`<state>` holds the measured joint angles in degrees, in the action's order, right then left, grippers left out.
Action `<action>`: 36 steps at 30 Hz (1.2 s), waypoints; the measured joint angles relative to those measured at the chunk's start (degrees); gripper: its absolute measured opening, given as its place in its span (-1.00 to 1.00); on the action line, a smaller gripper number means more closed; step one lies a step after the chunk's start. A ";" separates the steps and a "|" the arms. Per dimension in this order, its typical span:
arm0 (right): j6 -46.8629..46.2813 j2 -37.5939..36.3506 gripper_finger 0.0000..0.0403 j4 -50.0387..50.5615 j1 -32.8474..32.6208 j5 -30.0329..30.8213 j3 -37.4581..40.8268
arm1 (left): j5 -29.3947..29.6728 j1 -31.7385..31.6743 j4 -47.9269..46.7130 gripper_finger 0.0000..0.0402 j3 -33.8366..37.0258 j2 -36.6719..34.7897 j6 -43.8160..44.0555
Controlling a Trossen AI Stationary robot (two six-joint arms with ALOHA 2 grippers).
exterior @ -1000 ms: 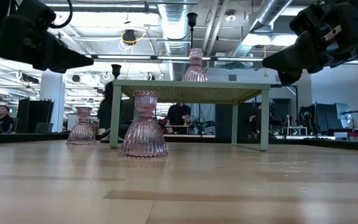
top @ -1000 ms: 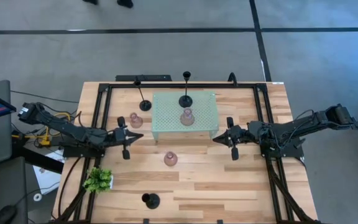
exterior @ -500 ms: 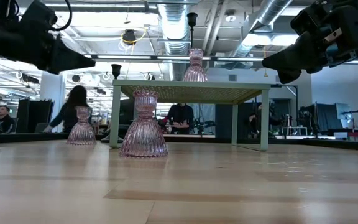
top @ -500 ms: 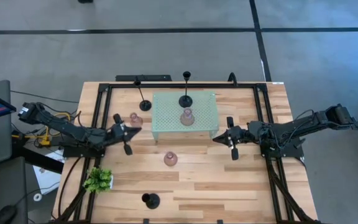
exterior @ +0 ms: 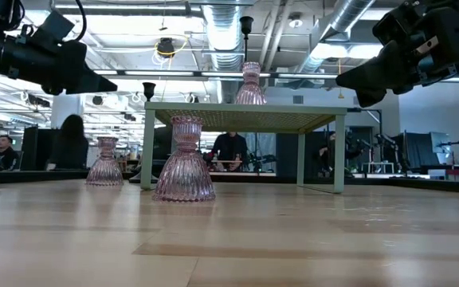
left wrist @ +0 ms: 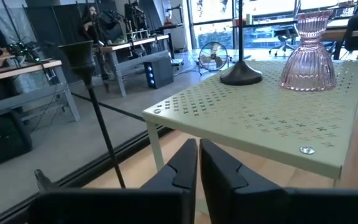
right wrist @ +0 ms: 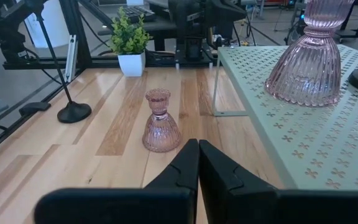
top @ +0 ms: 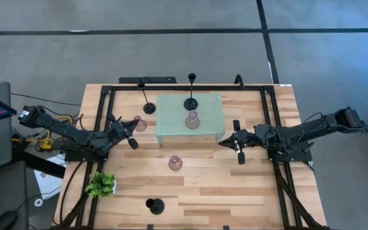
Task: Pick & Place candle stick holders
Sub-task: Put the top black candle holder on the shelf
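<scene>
Three pinkish holders show: one at the far left, one on the pale green stand, one mid-table. Three black holders: one by the far edge, one on the stand, one near the front edge. All rest on their bases. My left gripper is shut and empty, raised just beside and above the far-left pinkish holder. My right gripper is shut and empty, hovering right of the stand. Both wrist views show shut fingers.
A small green plant stands at the near left. A black frame runs along the table's sides. Bare wood lies between the stand and the front edge. People show in the room behind.
My left gripper has swung toward the table's far edge and a little left, turning toward the far-left pinkish holder, and has stayed shut. The holders stand where they were.
</scene>
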<state>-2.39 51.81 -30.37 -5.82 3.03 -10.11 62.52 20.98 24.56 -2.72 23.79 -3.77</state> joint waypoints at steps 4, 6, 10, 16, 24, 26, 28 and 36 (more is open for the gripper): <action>0.00 0.00 -1.00 0.00 0.00 0.00 0.00 | 0.00 -1.35 0.00 -0.78 0.00 0.00 -0.40; 0.00 0.00 -1.00 0.00 0.00 0.01 0.00 | 0.02 -2.58 0.00 -0.71 0.00 0.00 -0.44; 0.00 0.00 -1.00 0.00 0.00 0.00 0.00 | 0.00 -5.60 0.00 -0.56 0.00 0.00 -0.46; 0.00 0.00 -1.00 0.00 0.00 0.02 0.00 | 0.00 -10.27 0.00 -0.36 0.00 0.00 -0.46; 1.75 0.00 -1.00 0.00 0.00 0.02 0.00 | -6.86 -16.59 0.41 -0.15 0.00 0.00 -0.24; 3.25 0.00 -1.00 0.00 -0.02 0.02 0.00 | -9.82 -18.18 0.56 -0.11 0.00 0.02 -0.24; 4.00 0.00 -1.00 0.01 0.00 0.02 0.00 | -12.62 -19.75 0.95 -0.08 0.00 0.00 -0.24; 4.00 0.00 -1.00 0.02 0.00 0.02 0.00 | -19.21 -27.16 2.88 0.00 0.00 0.01 -0.24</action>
<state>1.61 51.81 -30.35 -5.83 3.05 -10.11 43.31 -6.18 27.43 -2.72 23.80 -4.01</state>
